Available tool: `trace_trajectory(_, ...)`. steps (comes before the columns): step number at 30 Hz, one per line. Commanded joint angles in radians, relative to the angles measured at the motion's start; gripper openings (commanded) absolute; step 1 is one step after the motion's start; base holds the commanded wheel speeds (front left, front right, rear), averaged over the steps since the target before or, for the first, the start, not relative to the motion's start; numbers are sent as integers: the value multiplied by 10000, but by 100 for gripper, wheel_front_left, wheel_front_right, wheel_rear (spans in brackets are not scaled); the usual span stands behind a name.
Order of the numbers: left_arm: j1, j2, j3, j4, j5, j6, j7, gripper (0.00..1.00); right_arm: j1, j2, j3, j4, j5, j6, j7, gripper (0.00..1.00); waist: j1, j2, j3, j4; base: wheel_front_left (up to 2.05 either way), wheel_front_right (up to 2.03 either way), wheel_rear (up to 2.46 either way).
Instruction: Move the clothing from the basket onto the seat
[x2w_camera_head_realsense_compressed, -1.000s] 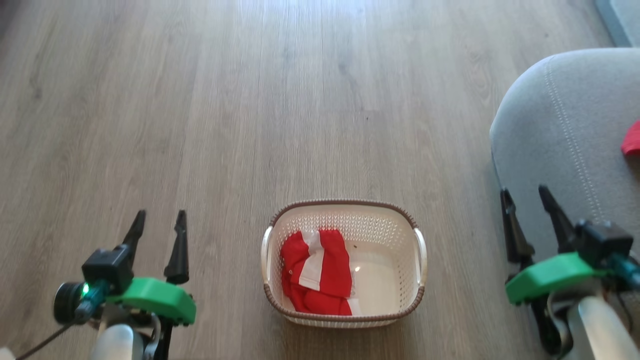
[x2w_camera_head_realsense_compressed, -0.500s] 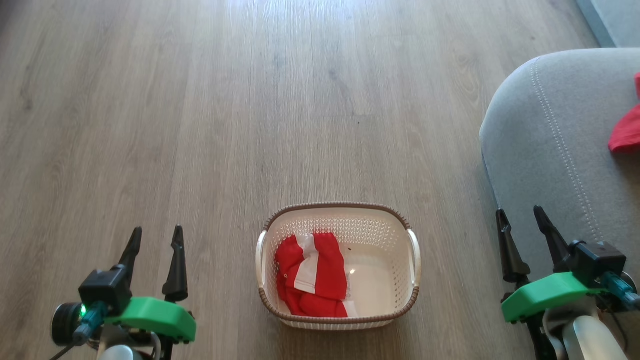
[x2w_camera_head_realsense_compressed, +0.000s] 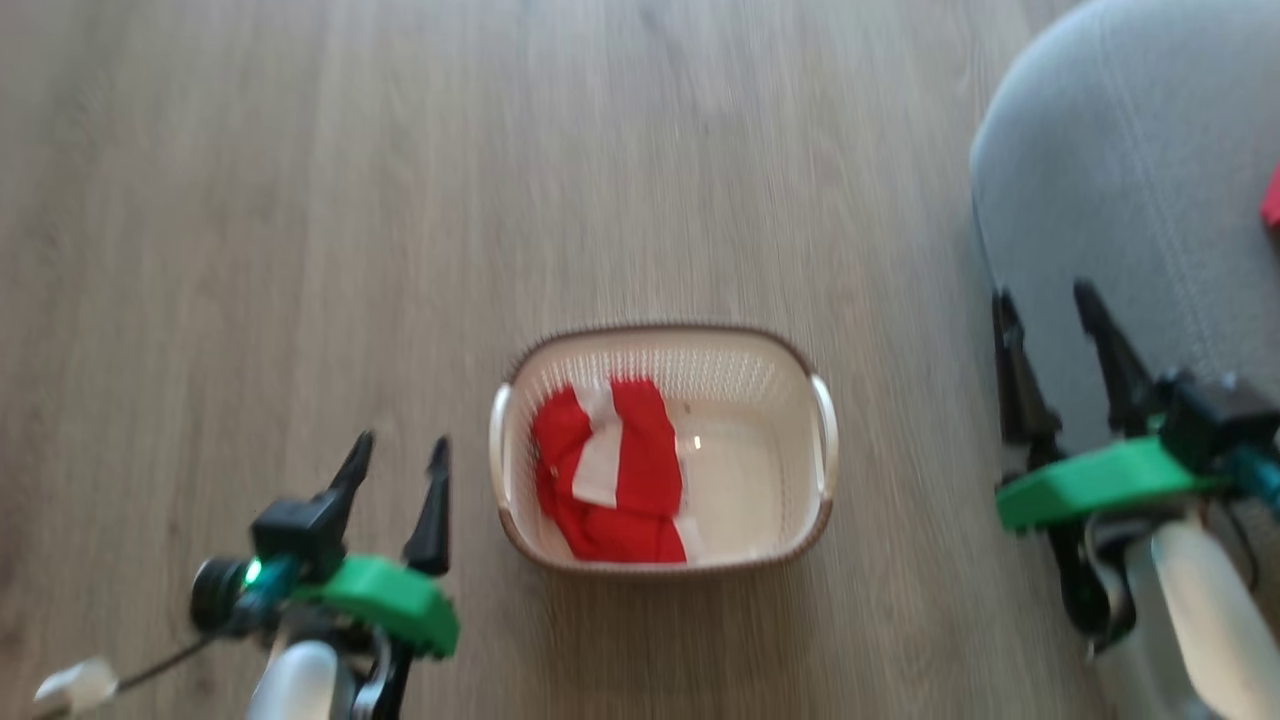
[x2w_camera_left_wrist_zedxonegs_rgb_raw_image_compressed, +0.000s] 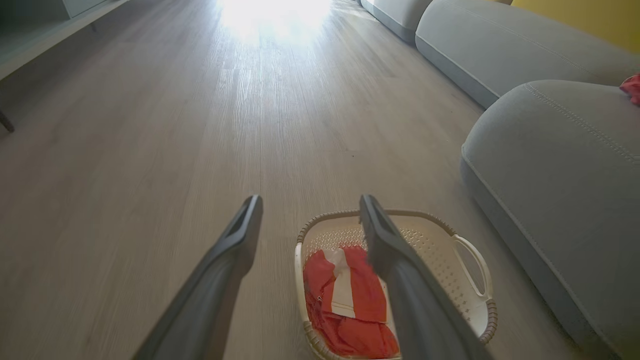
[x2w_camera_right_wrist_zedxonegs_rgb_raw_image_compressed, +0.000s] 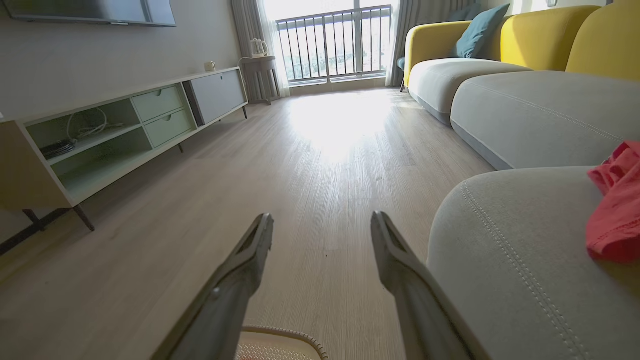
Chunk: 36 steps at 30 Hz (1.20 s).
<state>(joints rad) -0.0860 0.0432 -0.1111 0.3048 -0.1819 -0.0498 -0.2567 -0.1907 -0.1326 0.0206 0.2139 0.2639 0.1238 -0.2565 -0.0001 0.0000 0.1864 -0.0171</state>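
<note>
One red, white-banded fabric garment (x2w_camera_head_realsense_compressed: 640, 455) is left bunched in the cream perforated plastic basket (x2w_camera_head_realsense_compressed: 740, 375).
Spread and empty, the left pincer (x2w_camera_head_realsense_compressed: 402, 440) and right pincer (x2w_camera_head_realsense_compressed: 1042, 293) are held ready, seemingly for the grab.

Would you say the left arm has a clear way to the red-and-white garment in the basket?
Probably yes: the left tool hangs open just left of the basket, and the garment lies uncovered in its left half with nothing over it.
</note>
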Motion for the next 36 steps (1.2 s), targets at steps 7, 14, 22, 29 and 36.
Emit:
trace_trajectory(7, -1897, 70, -628, 804, -51, 53, -51, 100, -1392, -147, 379, -1117, 198, 69, -53, 100, 1, 0, 2676, -707, 0, 0, 0)
trace_trajectory(14, -3653, 70, -1444, 2269, 121, 55, -51, 100, -2559, -56, 578, -1969, 294, 69, -53, 100, 1, 0, 4532, -1238, 0, 0, 0)
trace_trajectory(22, -5920, 70, -2415, 4836, 746, 233, -51, 100, -3160, 63, 709, -2243, 330, 69, -53, 100, 1, 0, 5892, -1797, 0, 0, 0)
trace_trajectory(29, -7890, 70, -3590, 7358, 1568, 745, 63, 100, -3211, 255, 725, -2205, 385, 69, -53, 100, 1, 0, 6575, -2162, 0, 0, 0)
trace_trajectory(36, -9363, 70, -5004, 8860, 2410, 984, 1091, 100, -3362, 513, 969, -2139, 472, 69, -53, 100, 1, 0, 6982, -2575, 0, 0, 0)
